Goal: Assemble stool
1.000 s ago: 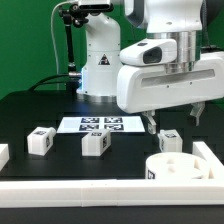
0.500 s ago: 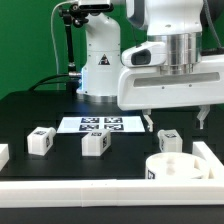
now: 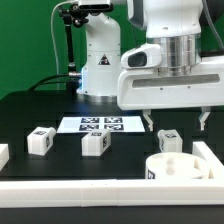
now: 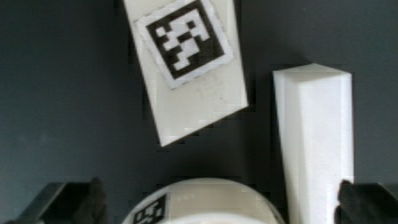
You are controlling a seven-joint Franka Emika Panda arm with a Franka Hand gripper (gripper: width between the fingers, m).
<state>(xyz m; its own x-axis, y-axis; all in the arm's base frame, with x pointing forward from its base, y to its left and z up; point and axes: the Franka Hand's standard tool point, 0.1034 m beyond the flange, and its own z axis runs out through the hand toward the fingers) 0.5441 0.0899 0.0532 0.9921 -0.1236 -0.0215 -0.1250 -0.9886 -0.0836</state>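
- Fingers (image 3: 150,124) of the gripper (image 3: 177,123) stand wide apart and empty in the exterior view, hovering above the seat disc (image 3: 176,166), one leg (image 3: 170,140) just behind it
- Wrist view: disc rim between the fingers, leg (image 4: 192,90) and border rail (image 4: 311,120) close by; a descent off-centre could clip them

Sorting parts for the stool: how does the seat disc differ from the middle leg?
The seat disc is round and wide; the middle leg is a small block. The seat disc lies beside the rail; the middle leg lies mid-table. Both are white and tagged.
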